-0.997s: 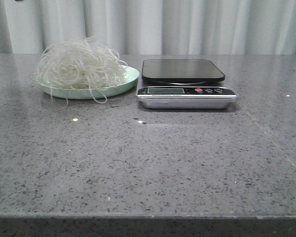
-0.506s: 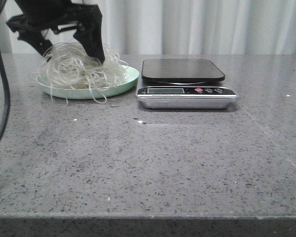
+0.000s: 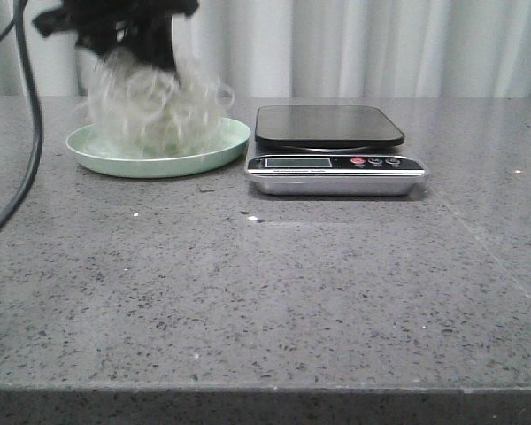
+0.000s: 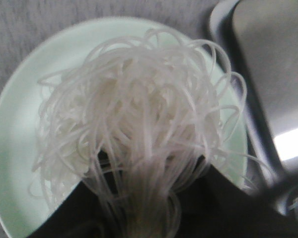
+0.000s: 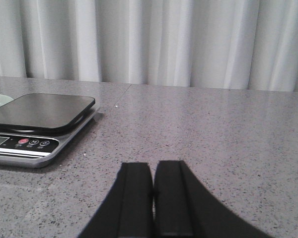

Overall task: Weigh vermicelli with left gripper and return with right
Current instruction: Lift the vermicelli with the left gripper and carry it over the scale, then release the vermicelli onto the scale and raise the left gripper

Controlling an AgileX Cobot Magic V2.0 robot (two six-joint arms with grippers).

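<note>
The vermicelli (image 3: 155, 102) is a whitish nest of thin strands, blurred, hanging just above the pale green plate (image 3: 208, 152) at the table's back left. My left gripper (image 3: 128, 40), black with a thick black cable, is shut on the top of the nest. In the left wrist view the strands (image 4: 139, 119) bunch between the black fingers (image 4: 223, 198) over the plate (image 4: 15, 134). The kitchen scale (image 3: 332, 146) stands right of the plate, its black platform bare. My right gripper (image 5: 153, 171) is shut and empty, low over the table right of the scale (image 5: 37, 124); it does not show in the front view.
White curtains hang behind the grey speckled table (image 3: 265, 292). The left arm's black cable (image 3: 31, 115) hangs down at the far left. The table's front edge runs along the bottom of the front view.
Two seconds ago no arm showed. My left gripper came down onto the vermicelli on the plate, closed on it and has lifted it, so the nest now hangs blurred above the plate.
</note>
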